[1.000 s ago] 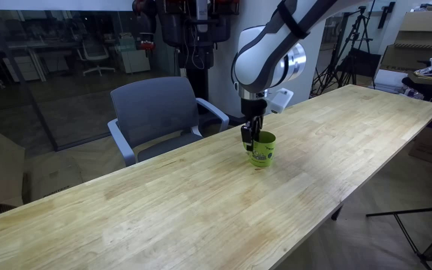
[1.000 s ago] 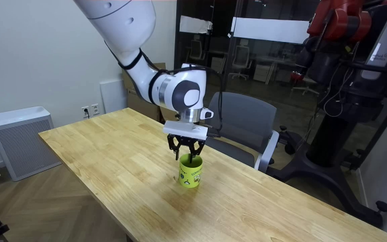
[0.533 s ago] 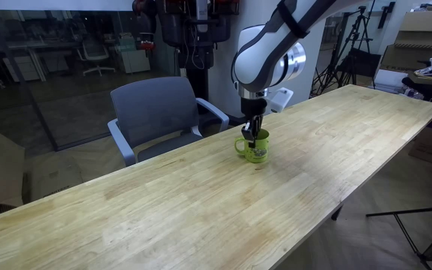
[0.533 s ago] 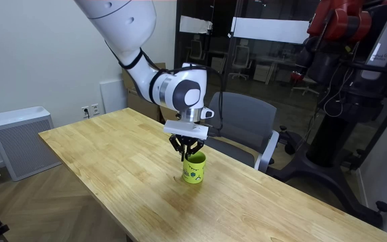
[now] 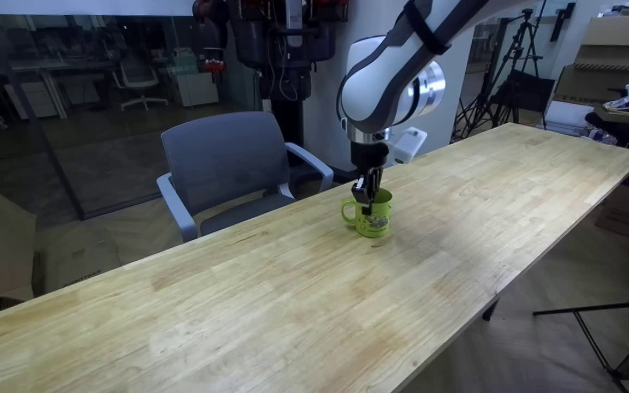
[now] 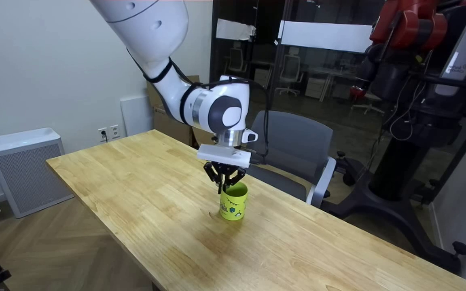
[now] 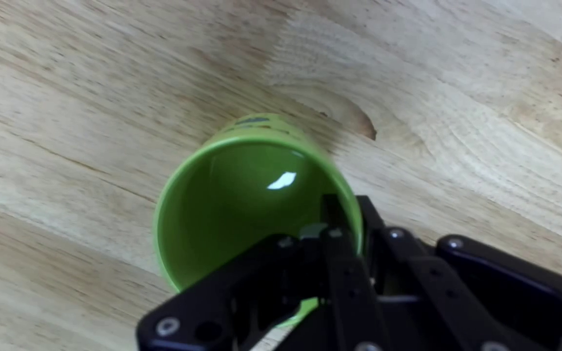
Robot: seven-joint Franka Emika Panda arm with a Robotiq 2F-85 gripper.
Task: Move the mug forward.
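Pinching the mug (image 6: 234,207) by one side of its wall: my gripper (image 7: 351,214) has one finger inside the rim, one outside, jaws drawn together until little more than the wall separates them. Mug stands upright on the table (image 5: 271,305), handle (image 5: 344,213) outside the pinch. Judgement: so off-centre a hold may let the mug swing or tip. Best to squeeze firmly, raise barely, carry slowly and level, then seat the base squarely before releasing.
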